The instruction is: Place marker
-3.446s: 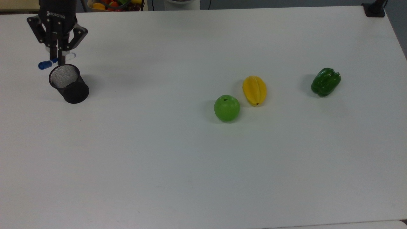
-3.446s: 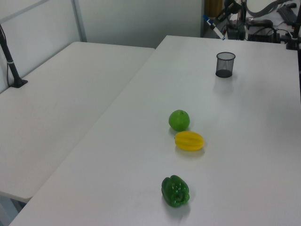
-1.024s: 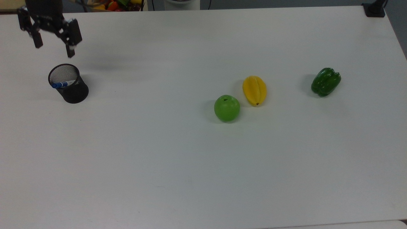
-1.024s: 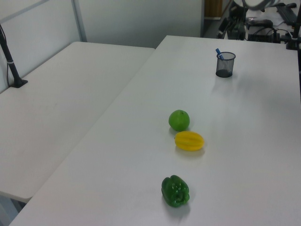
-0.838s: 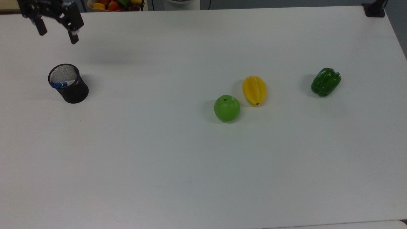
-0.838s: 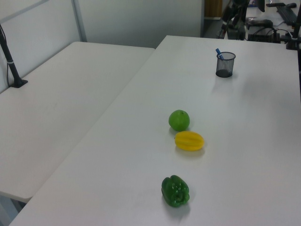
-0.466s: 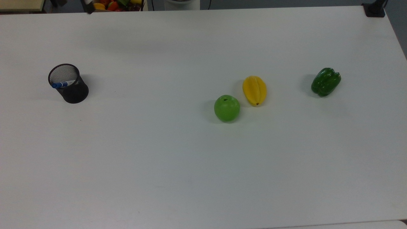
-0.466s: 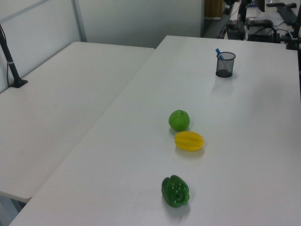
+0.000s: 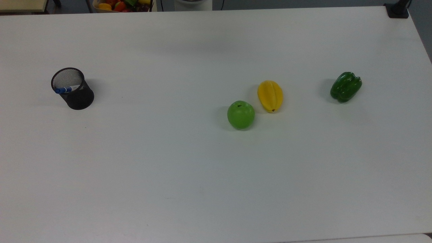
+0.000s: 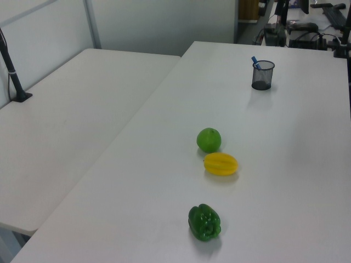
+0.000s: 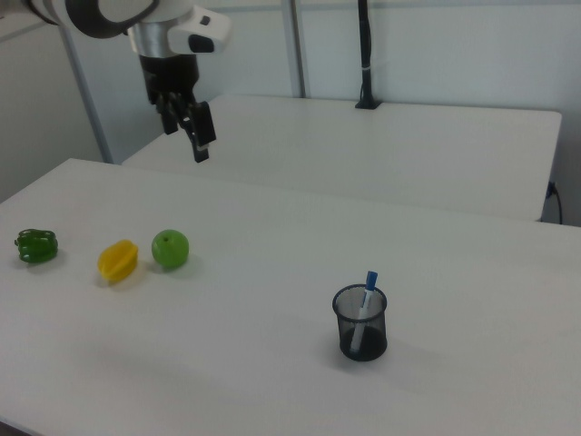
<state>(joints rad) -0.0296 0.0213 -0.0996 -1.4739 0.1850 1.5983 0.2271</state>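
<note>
**Marker dropped in cup, claw pulled clear**

Found the marker inside the black mesh cup, no longer clamped crosswise above the rim as it was a few seconds ago. Stands slanted now, blue cap poking over the rim at the top view's left, white barrel running down to the cup floor in the right view. Has not shifted over the last second, so looks settled and not rolling or tipping out.

Lifted and withdrew the claw in the same stretch: hovered just behind the cup a second ago, then slid out past the far edge of the top view. Hangs high now at the right view's upper left, well apart from the cup, fingers spread and gripping nothing.

Left the cup upright in the same spot on the desk, not nudged by the release or the retreat. Left the apple, the yellow fruit and the pepper alone too, all lying where they lay before, far from the cup.

Judged from this: placing is done, with nothing left but to park the arm. Little risk remaining, beyond the slanted marker tipping the light cup if bumped.
</note>
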